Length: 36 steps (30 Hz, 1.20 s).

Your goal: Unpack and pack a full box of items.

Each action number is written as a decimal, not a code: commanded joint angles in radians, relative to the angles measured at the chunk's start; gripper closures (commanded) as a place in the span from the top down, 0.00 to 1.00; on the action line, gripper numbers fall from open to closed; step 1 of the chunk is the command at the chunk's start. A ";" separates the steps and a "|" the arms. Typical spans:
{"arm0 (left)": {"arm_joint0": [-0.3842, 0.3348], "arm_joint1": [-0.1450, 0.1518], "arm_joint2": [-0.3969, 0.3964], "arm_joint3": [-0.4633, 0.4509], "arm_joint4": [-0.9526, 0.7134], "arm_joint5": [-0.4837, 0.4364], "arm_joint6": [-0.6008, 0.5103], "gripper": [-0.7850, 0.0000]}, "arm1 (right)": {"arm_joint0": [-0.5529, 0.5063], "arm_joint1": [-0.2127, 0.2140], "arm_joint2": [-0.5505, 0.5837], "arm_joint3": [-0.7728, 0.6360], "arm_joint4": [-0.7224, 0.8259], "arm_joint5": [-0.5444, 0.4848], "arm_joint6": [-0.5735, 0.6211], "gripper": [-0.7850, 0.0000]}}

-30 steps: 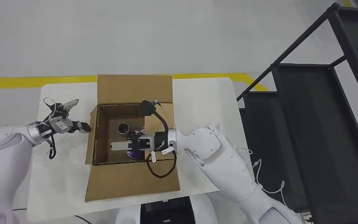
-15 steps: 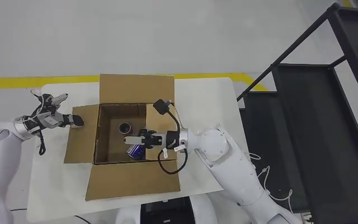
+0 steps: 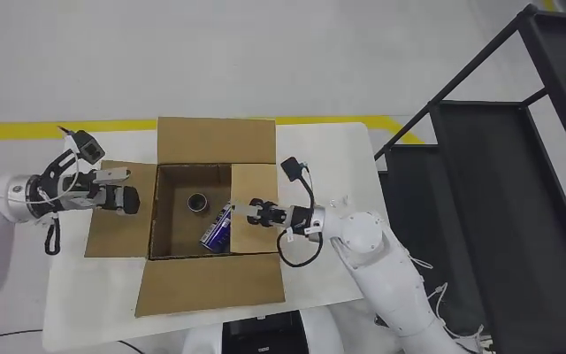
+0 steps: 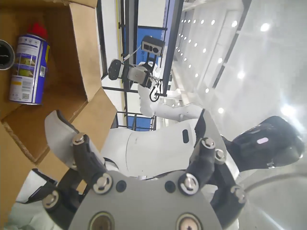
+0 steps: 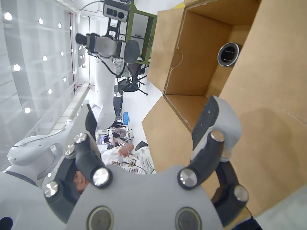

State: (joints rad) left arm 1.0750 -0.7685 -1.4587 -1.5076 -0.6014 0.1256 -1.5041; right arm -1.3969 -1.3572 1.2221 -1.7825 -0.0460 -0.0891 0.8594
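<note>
Print on the spray can (image 4: 28,65) illegible.

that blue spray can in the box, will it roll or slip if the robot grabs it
The spray can lies on its side on the box floor, so a sideways push would probably roll it. Its glossy round wall looks slippery. It looks rigid, likely metal, so a firm squeeze should hold.

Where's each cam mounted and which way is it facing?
Top view: above the arms, facing down on table, open box; left gripper, right gripper show.
Left wrist view: behind the open left gripper, facing into the box at the spray can.
Right wrist view: behind the open right gripper, facing the box and metal-rimmed cylinder.
Shared: both wrist views show the cylinder.
</note>
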 commanded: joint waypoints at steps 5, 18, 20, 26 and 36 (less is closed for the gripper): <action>-0.028 -0.012 0.097 -0.074 0.081 0.019 0.098 1.00 | -0.036 0.012 0.035 0.013 0.025 -0.020 -0.017 1.00; -0.179 -0.109 0.438 0.070 0.146 -0.217 0.311 1.00 | -0.076 0.031 0.084 0.033 0.058 -0.057 -0.072 1.00; -0.206 -0.125 0.474 0.113 0.148 -0.241 0.327 1.00 | -0.085 0.035 0.091 0.032 0.063 -0.062 -0.071 1.00; -0.296 -0.177 0.584 0.223 0.155 -0.294 0.351 1.00 | -0.110 0.044 0.110 0.019 0.076 -0.081 -0.070 1.00; -0.396 -0.260 0.727 0.355 0.172 -0.351 0.366 1.00 | -0.154 0.060 0.132 -0.014 0.081 -0.098 -0.070 1.00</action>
State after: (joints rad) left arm 0.6828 -1.0218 -0.7421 -1.1634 -0.4294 -0.2115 -1.1403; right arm -1.5485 -1.2982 1.3529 -1.7958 0.0336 -0.1872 0.7911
